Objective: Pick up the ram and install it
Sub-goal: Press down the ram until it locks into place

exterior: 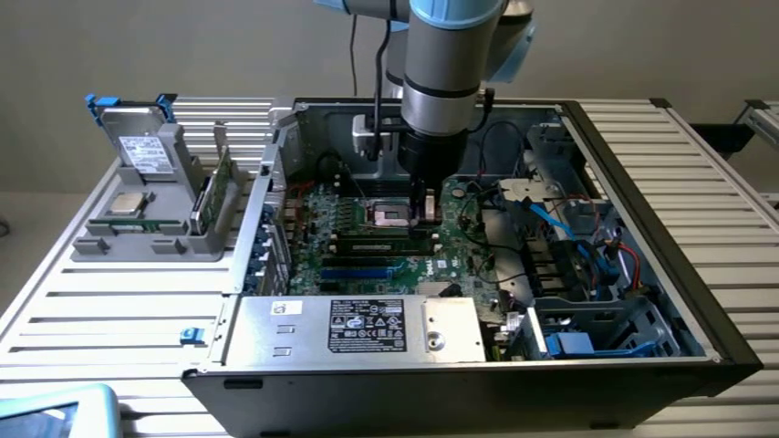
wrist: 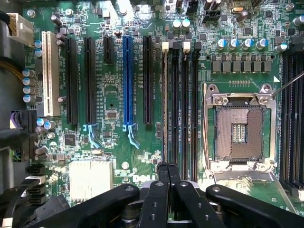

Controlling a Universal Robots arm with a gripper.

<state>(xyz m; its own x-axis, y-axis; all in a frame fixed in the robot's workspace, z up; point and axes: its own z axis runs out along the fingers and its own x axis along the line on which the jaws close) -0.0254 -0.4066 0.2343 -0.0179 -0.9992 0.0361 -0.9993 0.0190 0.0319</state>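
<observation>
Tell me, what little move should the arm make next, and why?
Probably lift straight up. The gripper is shut with nothing seen between its fingers, low over the memory slots beside the empty socket, while a green stick, likely the ram, stands in the grey holder outside the case.

Arm: my exterior view cuts it off at the top edge.
Gripper (exterior: 420,212): I can't tell from the exterior view what its tips meet.
Power supply label (exterior: 365,326): print too small to read.
CPU socket (exterior: 392,215): partly hidden behind the gripper.
</observation>
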